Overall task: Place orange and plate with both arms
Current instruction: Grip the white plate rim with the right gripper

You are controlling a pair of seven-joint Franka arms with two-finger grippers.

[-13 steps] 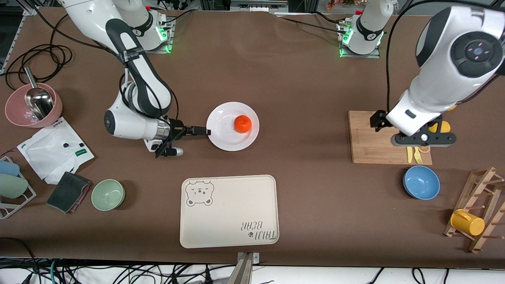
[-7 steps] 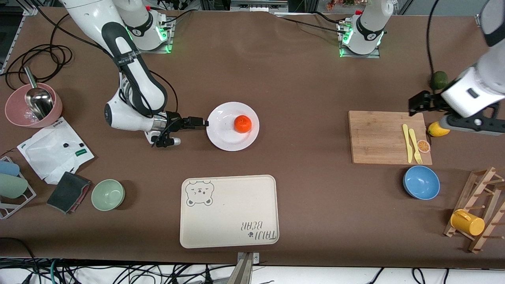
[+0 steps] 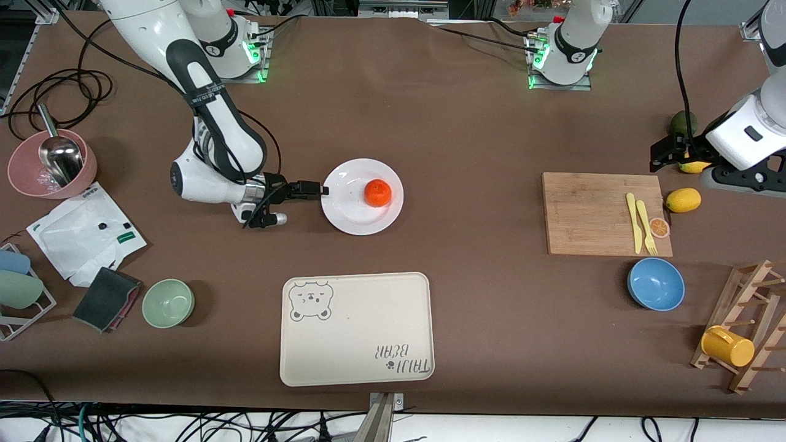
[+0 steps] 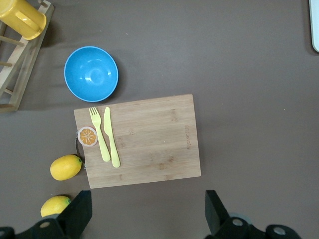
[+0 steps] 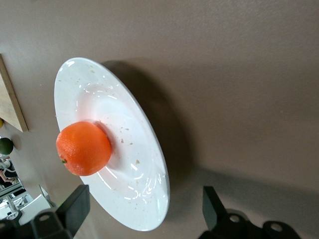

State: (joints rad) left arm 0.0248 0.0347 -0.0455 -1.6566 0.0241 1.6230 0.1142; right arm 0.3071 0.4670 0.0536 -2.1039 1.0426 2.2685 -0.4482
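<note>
With the right gripper [image 3: 320,190] spread at the plate [image 3: 350,215] rim – left gripper [image 3: 666,153] spread, waiting over the table – a tilted lift risks rolling the orange [image 3: 377,193] off

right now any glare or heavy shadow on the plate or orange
Right wrist view: the plate shows glossy highlights and casts a dark shadow on the table; the orange is evenly lit. Front view: soft, even light, only a faint sheen on the plate.

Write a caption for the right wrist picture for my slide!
An orange sits on a white plate, with the right end effector open at the plate's rim.
</note>
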